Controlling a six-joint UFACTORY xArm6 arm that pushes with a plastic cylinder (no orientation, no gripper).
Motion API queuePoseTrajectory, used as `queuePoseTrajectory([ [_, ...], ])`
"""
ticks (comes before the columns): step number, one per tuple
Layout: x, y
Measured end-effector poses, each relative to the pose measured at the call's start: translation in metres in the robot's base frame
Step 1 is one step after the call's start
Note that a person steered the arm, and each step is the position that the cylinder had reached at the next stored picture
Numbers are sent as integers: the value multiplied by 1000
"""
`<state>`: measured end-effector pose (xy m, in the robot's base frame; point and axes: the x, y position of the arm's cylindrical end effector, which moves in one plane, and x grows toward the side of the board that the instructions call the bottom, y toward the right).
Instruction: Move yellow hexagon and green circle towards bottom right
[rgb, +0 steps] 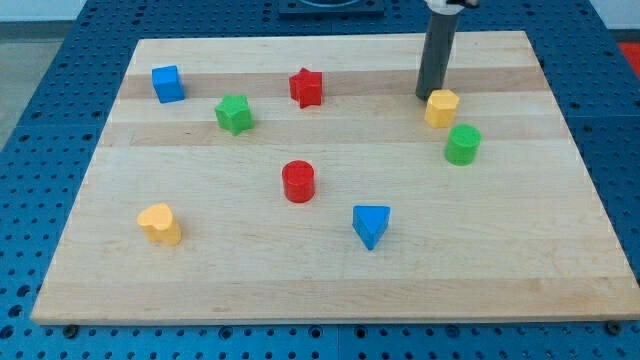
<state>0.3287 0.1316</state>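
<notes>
The yellow hexagon (441, 108) sits on the wooden board (520, 250) at the view's upper right. The green circle (463, 144) lies just below and slightly right of it, a small gap apart. My tip (427, 96) rests on the board right at the hexagon's upper left edge, touching or nearly touching it. The dark rod rises straight up from there out of the view's top.
A red star (306, 87), a green star-like block (234, 114) and a blue cube (168, 84) lie along the upper left. A red circle (298, 181) is in the middle, a blue triangle (371, 225) below it, a yellow heart (160, 223) at lower left.
</notes>
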Motion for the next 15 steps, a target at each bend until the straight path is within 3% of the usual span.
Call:
queuePoseTrajectory([
  [6, 84, 13],
  [10, 96, 30],
  [15, 171, 35],
])
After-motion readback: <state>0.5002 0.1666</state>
